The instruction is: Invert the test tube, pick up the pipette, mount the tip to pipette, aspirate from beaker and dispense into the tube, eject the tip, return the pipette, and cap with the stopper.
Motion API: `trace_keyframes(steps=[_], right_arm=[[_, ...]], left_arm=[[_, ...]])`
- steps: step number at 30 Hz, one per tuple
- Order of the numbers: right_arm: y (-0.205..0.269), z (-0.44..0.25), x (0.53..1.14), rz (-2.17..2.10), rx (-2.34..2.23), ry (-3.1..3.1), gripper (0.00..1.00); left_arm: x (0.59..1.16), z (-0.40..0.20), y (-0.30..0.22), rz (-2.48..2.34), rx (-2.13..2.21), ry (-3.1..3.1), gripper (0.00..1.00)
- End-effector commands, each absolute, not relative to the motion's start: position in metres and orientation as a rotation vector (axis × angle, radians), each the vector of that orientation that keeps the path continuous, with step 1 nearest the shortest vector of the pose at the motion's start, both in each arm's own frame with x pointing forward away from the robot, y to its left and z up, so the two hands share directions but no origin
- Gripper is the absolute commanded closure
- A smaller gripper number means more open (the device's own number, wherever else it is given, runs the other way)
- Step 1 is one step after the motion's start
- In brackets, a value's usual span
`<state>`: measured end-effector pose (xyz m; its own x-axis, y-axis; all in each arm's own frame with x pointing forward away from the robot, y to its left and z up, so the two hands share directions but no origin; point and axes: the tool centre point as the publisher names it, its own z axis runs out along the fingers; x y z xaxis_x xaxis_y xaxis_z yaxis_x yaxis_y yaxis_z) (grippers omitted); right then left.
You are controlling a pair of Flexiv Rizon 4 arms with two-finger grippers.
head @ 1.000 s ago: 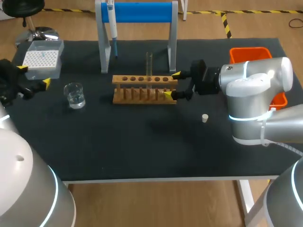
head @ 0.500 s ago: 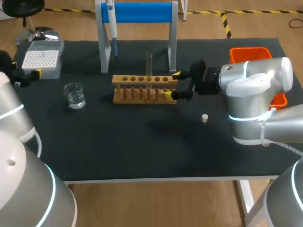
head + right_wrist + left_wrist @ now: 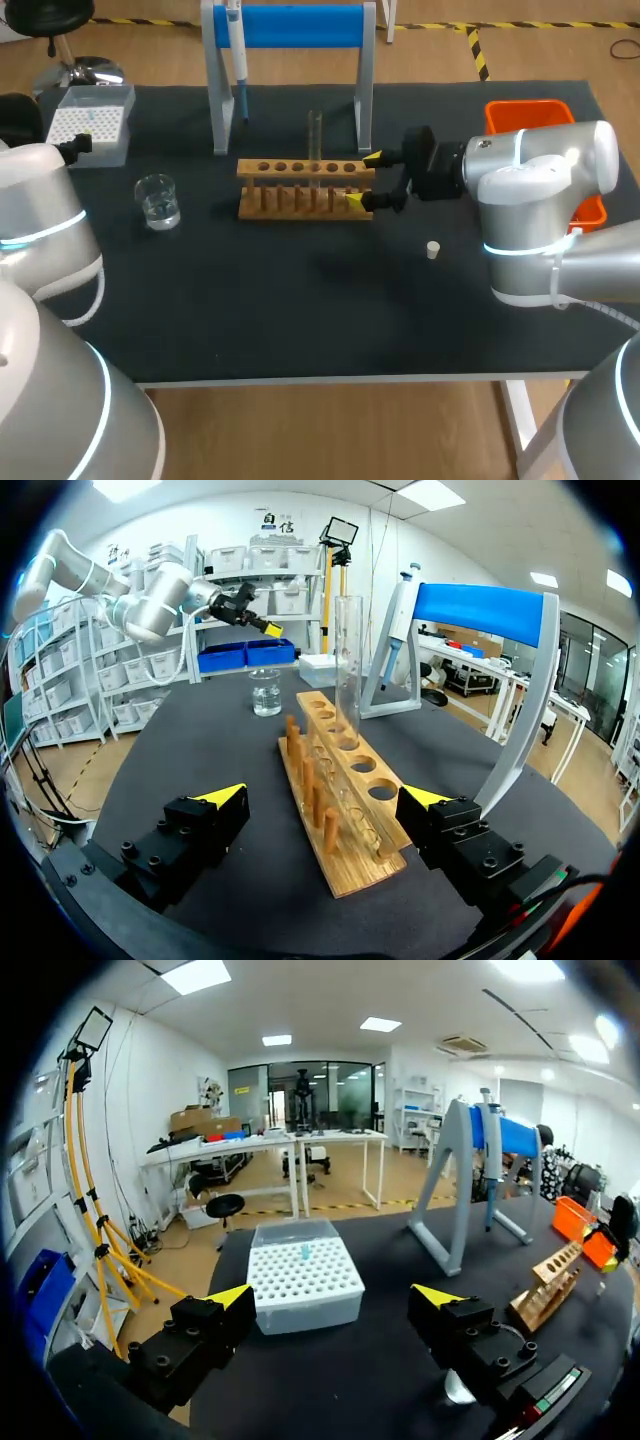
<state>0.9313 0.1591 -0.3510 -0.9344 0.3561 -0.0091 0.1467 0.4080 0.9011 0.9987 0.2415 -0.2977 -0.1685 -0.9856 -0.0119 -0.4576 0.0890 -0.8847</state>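
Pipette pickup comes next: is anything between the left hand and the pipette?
The tip box sits just ahead of the open left hand, with the pipette hanging on its stand beyond and off to one side. Nothing else visible intervenes.

A black-topped table [image 3: 300, 310] carries everything. At its back stands a grey-legged stand with a blue crossbar [image 3: 290, 25]. A white tip box [image 3: 92, 125] sits at the back left corner, and a clear glass beaker [image 3: 158, 202] holding some water stands near it, toward the front. A wooden rack [image 3: 300, 190] lies mid-table, in front of the stand. A small white stopper [image 3: 433, 250] stands alone to the rack's right. An orange bin [image 3: 525, 112], mostly hidden, seems to rest at the back right edge.
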Motion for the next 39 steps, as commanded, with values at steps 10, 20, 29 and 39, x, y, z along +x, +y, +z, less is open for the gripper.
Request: trace_keyframes(steps=[10,20,29,39], right_arm=[[0.158,-0.351,0.931,1.544,0.445,2.464,0.0],[0.158,-0.351,0.931,1.544,0.445,2.464,0.0],[0.158,-0.351,0.931,1.544,0.445,2.464,0.0],[0.158,-0.351,0.931,1.544,0.445,2.464,0.0]], left_arm=[[1.044,-0.319,0.24,-0.954,-1.486,1.632,0.0],[1.068,-0.325,0.243,-0.945,-1.49,1.679,0.0],[1.09,-0.331,0.24,-0.957,-1.478,1.712,0.08],[1.104,-0.341,0.242,-0.963,-1.485,1.725,0.26]])
